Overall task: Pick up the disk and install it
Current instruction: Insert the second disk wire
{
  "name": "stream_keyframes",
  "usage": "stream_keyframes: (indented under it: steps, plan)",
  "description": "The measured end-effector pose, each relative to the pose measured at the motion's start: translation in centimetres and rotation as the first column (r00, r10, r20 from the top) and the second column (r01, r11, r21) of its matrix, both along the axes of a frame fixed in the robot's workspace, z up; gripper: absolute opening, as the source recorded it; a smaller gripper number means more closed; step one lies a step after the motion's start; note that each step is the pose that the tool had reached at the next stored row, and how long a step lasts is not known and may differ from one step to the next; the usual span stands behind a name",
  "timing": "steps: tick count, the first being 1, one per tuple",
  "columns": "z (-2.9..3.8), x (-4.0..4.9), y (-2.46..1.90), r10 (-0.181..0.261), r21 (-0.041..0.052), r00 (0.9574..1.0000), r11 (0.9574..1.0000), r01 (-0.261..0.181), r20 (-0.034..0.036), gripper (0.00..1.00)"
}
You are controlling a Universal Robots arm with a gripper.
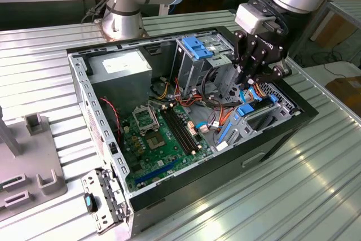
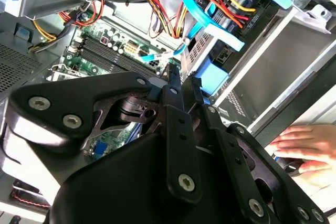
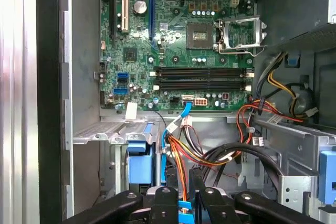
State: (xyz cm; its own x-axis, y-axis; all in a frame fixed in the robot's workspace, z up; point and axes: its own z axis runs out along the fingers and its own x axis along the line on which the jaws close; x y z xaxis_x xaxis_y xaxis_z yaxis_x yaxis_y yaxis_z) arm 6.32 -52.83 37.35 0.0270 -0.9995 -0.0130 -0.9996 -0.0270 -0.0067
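Note:
My gripper (image 1: 249,86) reaches down into the open computer case (image 1: 84,91), over the drive bay at the exterior view's right. Its fingers stand close together in both wrist views, gripper (image 2: 173,80) and gripper (image 3: 182,205), with a blue piece between them. They are part open, with no disk between them or just under them. The light-blue things by the fingers are cables.
Bundles of orange, red and blue cables (image 3: 181,150) run close around the fingers. The metal drive cage with a blue latch (image 1: 197,49) stands behind, the motherboard (image 1: 163,134) beside it. A person's hand (image 2: 304,148) rests outside the case. A grey fixture (image 1: 28,156) sits at the left.

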Motion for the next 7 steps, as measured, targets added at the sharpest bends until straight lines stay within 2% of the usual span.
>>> stream_keyframes:
  steps: [3,5,7]
  plan:
    - [0.0,0.0,0.0,0.0,0.0,1.0,1.0,0.0,-0.0015,0.24]
    - [0.0,0.0,0.0,0.0,0.0051,1.0,1.0,0.0,-0.0029,0.24]
    - [0.0,0.0,0.0,0.0,0.0052,1.0,1.0,0.0,-0.0029,0.24]
